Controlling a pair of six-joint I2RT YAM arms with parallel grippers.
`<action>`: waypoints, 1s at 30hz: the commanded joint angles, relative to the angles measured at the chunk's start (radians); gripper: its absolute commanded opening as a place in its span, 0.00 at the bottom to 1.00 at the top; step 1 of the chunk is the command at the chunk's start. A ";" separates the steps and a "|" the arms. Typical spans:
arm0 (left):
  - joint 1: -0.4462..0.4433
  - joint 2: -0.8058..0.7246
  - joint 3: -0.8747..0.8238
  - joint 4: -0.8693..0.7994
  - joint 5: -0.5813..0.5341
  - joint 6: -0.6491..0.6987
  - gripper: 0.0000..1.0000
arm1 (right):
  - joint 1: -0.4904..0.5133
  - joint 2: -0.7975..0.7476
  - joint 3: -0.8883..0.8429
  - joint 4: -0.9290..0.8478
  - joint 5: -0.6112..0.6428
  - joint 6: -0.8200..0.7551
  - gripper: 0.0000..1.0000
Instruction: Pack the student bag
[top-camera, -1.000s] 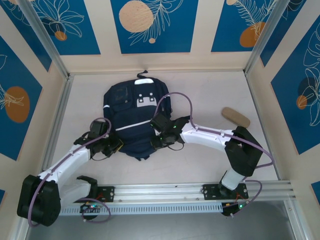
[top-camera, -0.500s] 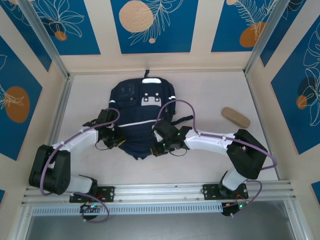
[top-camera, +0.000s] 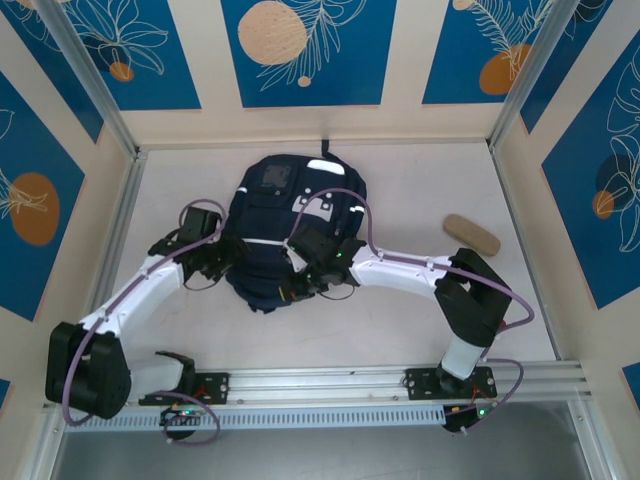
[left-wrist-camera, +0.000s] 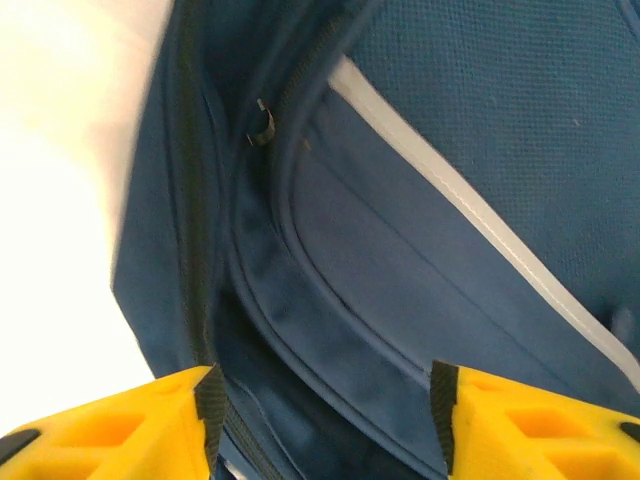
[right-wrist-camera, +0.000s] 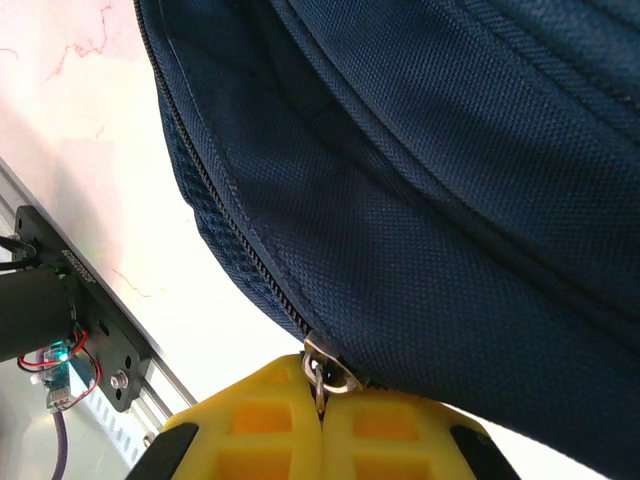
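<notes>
— Where's the student bag (top-camera: 285, 235)?
— In the middle of the table (top-camera: 420, 190), top loop toward the far wall. Both arms crowd its near end, and the right arm's purple cable (top-camera: 332, 191) loops across its front.
— Anything else about?
— A tan oblong thing (top-camera: 471, 234) well off to the right. I can't tell what it is.
— And the grippers?
— The left gripper (top-camera: 222, 262) is at the bag's left side, its yellow fingers (left-wrist-camera: 120, 430) spread apart with navy fabric showing between them. The right gripper (right-wrist-camera: 322, 395) is pinched closed on a metal zipper pull (right-wrist-camera: 322, 368) at the bag's lower edge.
— Is the zip open?
— Hard to say; the wrists cover that end.
</notes>
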 joint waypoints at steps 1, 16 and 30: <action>-0.026 -0.033 -0.043 -0.010 0.091 -0.140 0.62 | 0.009 0.013 0.057 -0.017 -0.031 0.012 0.00; -0.196 -0.068 -0.159 0.123 -0.008 -0.417 0.53 | 0.009 0.024 0.072 -0.036 -0.014 0.019 0.00; -0.251 -0.043 -0.196 0.101 -0.209 -0.481 0.12 | 0.026 -0.052 0.036 -0.231 0.178 -0.015 0.00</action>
